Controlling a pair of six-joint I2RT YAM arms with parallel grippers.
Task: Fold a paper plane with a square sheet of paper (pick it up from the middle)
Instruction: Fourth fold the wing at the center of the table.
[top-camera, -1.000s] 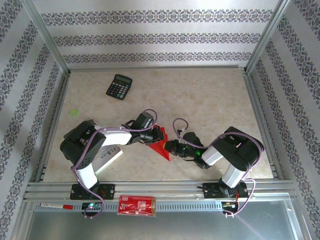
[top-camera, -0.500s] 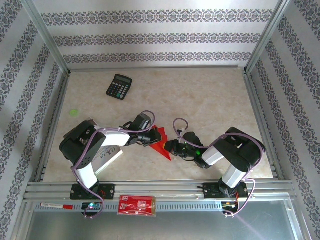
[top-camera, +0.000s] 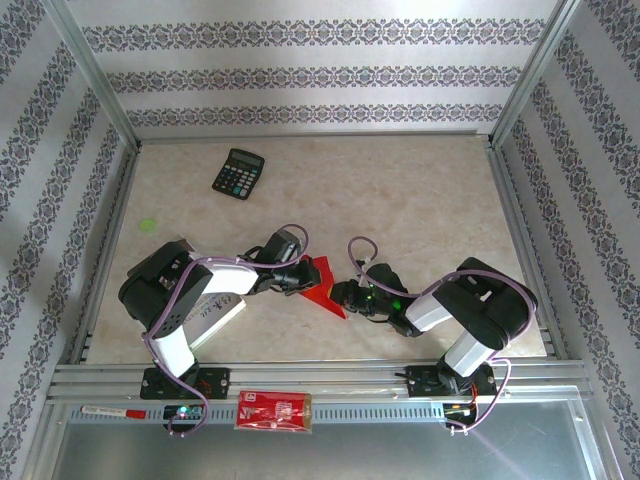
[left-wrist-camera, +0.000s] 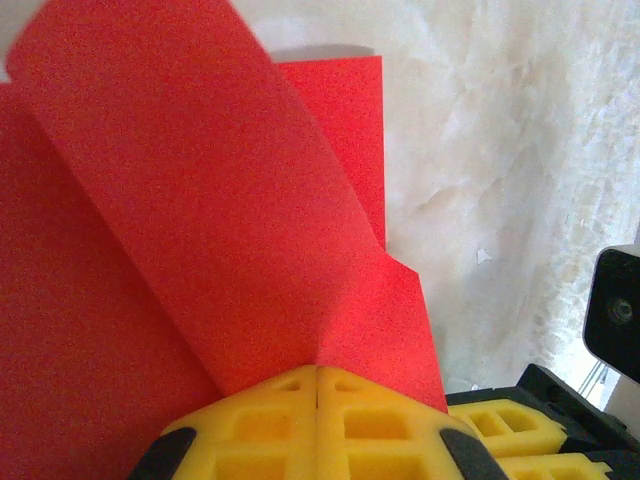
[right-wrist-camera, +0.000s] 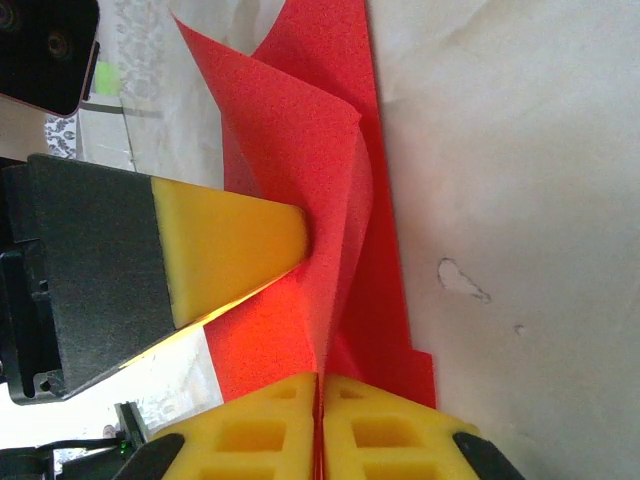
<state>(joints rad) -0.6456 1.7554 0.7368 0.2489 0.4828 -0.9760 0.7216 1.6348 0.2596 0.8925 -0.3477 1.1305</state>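
My left end effector (top-camera: 304, 282) is clenched on the thin, bright red paper sheet (top-camera: 323, 278). Its yellow foam pads (left-wrist-camera: 260, 425) are pressed flat together, with a raised flap running into their seam. My right end effector (top-camera: 337, 297) is opening on the same sheet from the opposite side, its pads (right-wrist-camera: 395, 435) slightly apart around a standing crease. The sheet is partly folded with flaps lifted, and it lies on the pale marbled desk (top-camera: 420, 200) near the front edge, between my two arms. A black rectangular calculator (top-camera: 238, 173) sits well apart, toward the far left corner.
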